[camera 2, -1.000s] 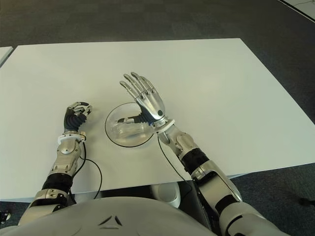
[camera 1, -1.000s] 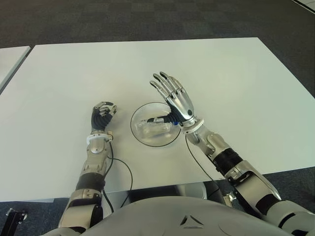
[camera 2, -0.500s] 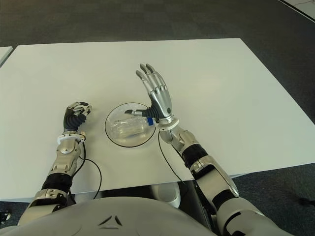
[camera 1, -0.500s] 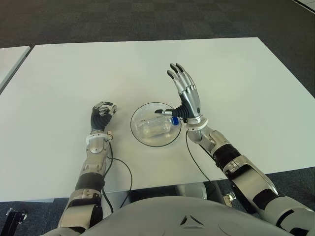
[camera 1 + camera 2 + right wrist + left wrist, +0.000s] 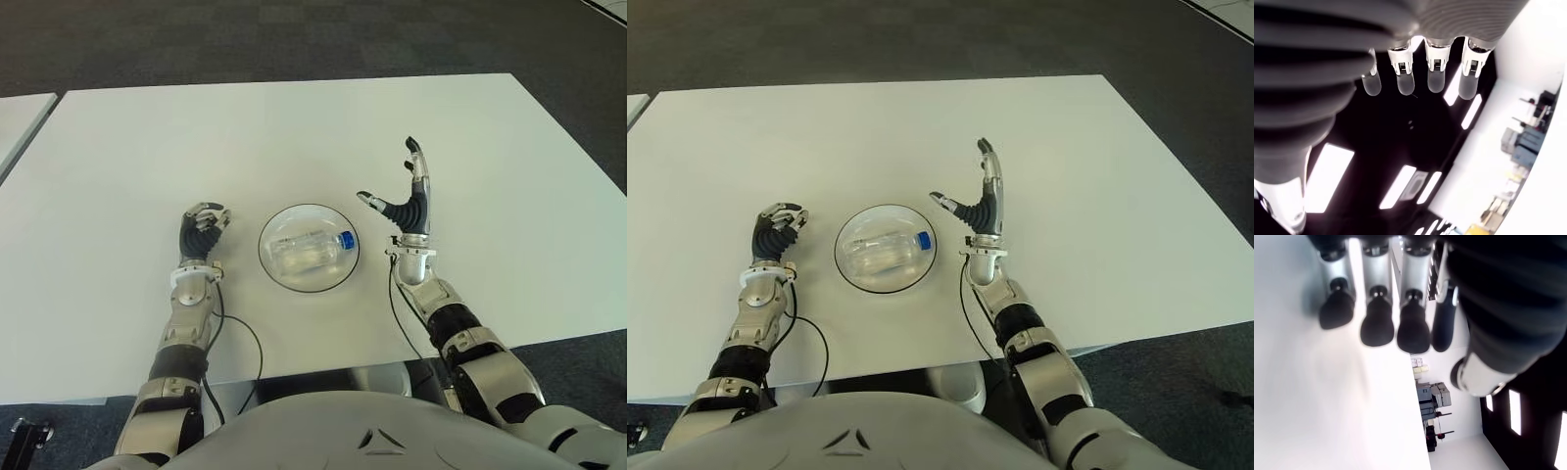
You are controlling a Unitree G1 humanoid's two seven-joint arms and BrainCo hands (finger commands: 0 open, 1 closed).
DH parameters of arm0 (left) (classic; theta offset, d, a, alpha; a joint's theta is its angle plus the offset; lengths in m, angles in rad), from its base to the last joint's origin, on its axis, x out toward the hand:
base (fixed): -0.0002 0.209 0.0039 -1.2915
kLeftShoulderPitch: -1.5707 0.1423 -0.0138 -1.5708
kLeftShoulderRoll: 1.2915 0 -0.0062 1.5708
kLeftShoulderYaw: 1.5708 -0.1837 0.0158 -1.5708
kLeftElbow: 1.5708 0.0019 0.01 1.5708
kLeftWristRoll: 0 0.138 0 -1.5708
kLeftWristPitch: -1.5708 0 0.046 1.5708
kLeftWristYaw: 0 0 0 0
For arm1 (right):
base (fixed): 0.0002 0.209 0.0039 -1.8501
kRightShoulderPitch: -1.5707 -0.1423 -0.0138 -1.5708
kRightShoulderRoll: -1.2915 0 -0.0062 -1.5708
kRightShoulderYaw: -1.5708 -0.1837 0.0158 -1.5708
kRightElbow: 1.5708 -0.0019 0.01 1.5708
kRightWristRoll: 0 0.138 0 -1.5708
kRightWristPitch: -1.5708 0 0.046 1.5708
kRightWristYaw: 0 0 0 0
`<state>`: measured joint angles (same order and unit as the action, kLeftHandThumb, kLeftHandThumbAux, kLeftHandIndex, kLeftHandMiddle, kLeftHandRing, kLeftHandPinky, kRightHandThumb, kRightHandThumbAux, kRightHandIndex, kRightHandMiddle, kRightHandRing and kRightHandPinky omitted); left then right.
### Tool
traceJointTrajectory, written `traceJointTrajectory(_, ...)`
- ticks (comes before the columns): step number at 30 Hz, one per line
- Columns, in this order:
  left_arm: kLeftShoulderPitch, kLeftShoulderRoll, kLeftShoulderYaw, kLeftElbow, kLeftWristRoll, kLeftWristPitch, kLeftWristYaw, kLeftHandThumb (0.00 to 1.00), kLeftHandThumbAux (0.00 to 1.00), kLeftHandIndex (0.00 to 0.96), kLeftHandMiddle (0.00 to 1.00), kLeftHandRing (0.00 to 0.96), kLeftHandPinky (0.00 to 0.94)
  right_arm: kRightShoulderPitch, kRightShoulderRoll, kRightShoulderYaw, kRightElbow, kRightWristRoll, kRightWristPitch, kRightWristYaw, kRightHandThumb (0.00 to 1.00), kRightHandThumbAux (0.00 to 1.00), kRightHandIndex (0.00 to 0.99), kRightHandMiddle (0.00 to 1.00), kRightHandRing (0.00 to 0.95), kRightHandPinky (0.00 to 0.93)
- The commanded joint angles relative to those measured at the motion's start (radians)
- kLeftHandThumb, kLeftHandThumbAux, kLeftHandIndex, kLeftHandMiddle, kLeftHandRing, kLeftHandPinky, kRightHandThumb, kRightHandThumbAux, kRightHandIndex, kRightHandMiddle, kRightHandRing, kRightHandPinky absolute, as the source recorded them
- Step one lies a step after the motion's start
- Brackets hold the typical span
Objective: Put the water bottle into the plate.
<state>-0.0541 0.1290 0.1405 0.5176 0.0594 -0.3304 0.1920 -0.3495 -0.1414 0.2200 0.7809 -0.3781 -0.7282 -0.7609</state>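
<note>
A clear water bottle [image 5: 306, 250] with a blue cap lies on its side inside the round glass plate [image 5: 277, 276] at the middle of the white table. My right hand [image 5: 404, 201] stands upright to the right of the plate, fingers straight, thumb out, holding nothing. Its wrist view shows only straight fingers [image 5: 1400, 78] with nothing between them. My left hand [image 5: 203, 225] shows to the left of the plate, curled into a fist with nothing in it. Curled fingertips [image 5: 1376, 328] over the tabletop fill the left wrist view.
The white table [image 5: 294, 137] spreads wide behind and beside the plate. A second white table's corner [image 5: 20, 117] shows at the far left. Dark carpet [image 5: 294, 39] lies beyond the far edge. A black cable [image 5: 240, 338] loops near my left forearm.
My right hand has drawn away to the right, turning upright. The bottle now lies uncovered in the plate. The left hand has not moved.
</note>
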Motion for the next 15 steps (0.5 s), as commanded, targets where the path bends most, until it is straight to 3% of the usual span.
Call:
traceJointTrajectory(1, 0.012, 0.002, -0.003, -0.005, 0.004, 0.019, -0.007, 0.709, 0.717, 0.439, 0.775, 0.768, 0.768, 0.001, 0.047, -0.060, 0.049, 0.096, -0.009, 0.083, 0.062, 0.853, 0.062, 0.076, 0.105, 0.218)
traceJointTrajectory(11, 0.017, -0.001, -0.003, -0.014, -0.001, 0.028, -0.012, 0.709, 0.716, 0.439, 0.774, 0.764, 0.768, -0.002, 0.074, -0.179, 0.104, 0.253, -0.023, 0.274, 0.047, 0.850, 0.229, 0.244, 0.272, 0.367)
traceJointTrajectory(15, 0.018, -0.002, -0.002, -0.016, -0.001, 0.033, -0.011, 0.709, 0.716, 0.439, 0.774, 0.762, 0.770, -0.001, 0.081, -0.215, 0.112, 0.299, -0.031, 0.344, 0.055, 0.893, 0.279, 0.297, 0.321, 0.398)
